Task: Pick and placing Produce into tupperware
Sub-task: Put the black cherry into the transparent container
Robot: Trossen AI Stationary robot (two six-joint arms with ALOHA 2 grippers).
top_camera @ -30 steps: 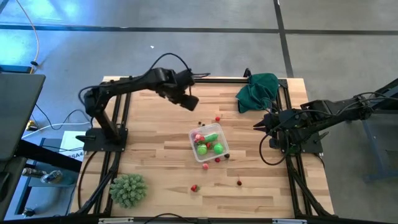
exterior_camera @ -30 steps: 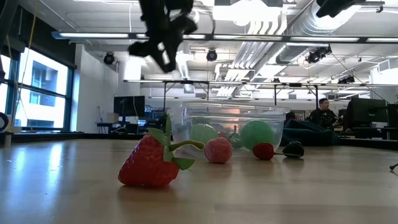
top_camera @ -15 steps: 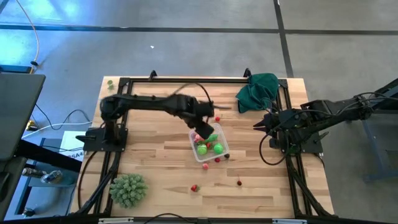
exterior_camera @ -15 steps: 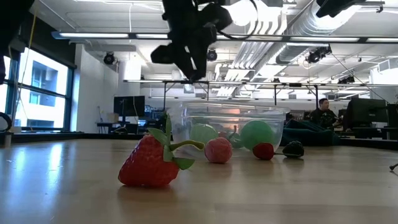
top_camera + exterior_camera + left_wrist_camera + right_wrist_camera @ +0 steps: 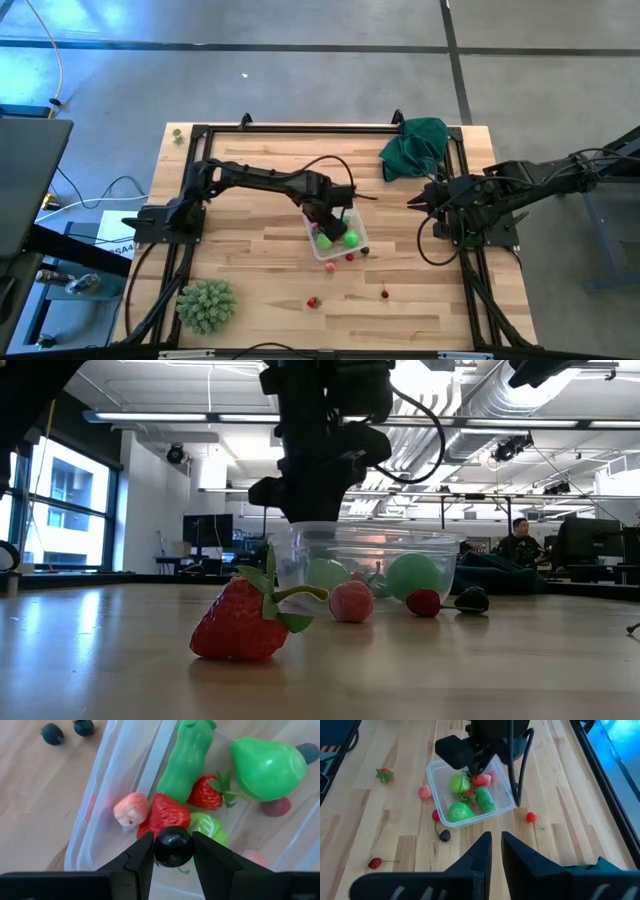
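The clear tupperware point(image 5: 337, 232) sits mid-table and holds a green pear point(image 5: 267, 767), a long green piece point(image 5: 187, 755), strawberries and a pink piece. My left gripper point(image 5: 322, 215) hangs just above its far-left end, shut on a small dark round berry point(image 5: 173, 846). Loose produce lies on the wood: a strawberry point(image 5: 313, 301), a cherry point(image 5: 384, 293), red and dark bits point(image 5: 352, 255) beside the box, and two dark berries point(image 5: 67, 730) outside the box wall. My right gripper point(image 5: 412, 201) waits shut at the table's right side, holding nothing. My left gripper pinches the dark berry point(image 5: 173, 846) between its two fingers point(image 5: 145, 855), one on either side of the ball. The fingers come from above, pointing down into the tupperware. The berry is lifted clear, hanging over the strawberries in the box.
A spiky pale-green ball point(image 5: 206, 304) sits at the near left corner. A dark green cloth point(image 5: 415, 145) lies bunched at the far right corner. Black frame rails point(image 5: 300, 127) run along the table's edges. Bare wood lies left of the box and along the near side.
My left arm has swung from the far-left part of the table toward the right and near side and come down, ending just above the tupperware's far-left end. The box and the loose produce have stayed where they were.
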